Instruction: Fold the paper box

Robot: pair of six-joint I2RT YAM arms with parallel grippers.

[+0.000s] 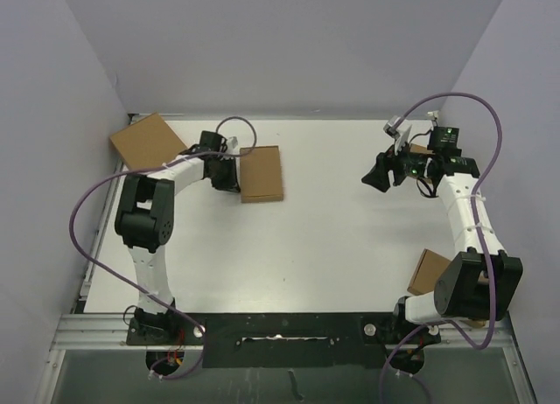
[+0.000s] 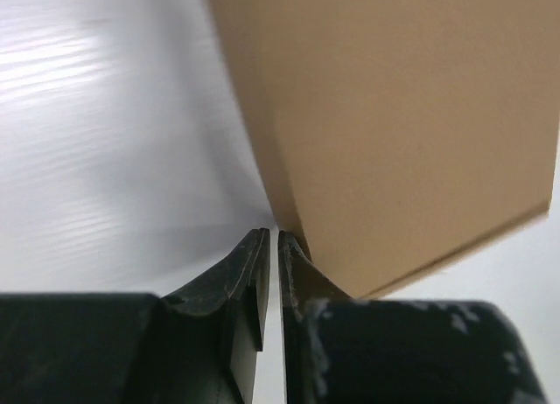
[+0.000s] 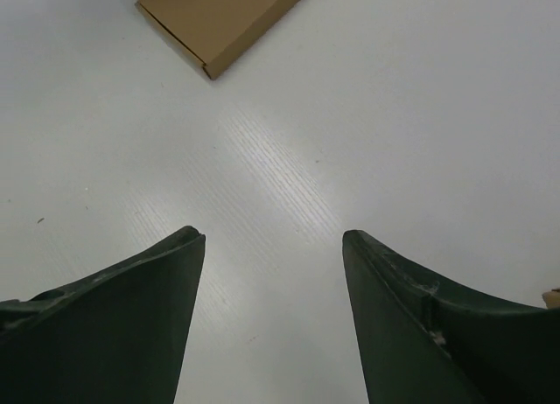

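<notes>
Pressing the left gripper point(image 2: 273, 238), pinched nearly together, against the edge of the paper box point(image 2: 394, 124) just ahead-right of it, probably steadying it for folding, and hanging the right gripper point(image 3: 273, 236) spread wide, box well ahead-left, likely on standby.

White table point(image 1: 332, 238), pale lavender walls point(image 1: 289, 45)

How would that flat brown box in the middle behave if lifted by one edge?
Probably light: the flat paper box is thin cardboard. Likely it would sag or flex, being broad. It may slide on the smooth table.
</notes>
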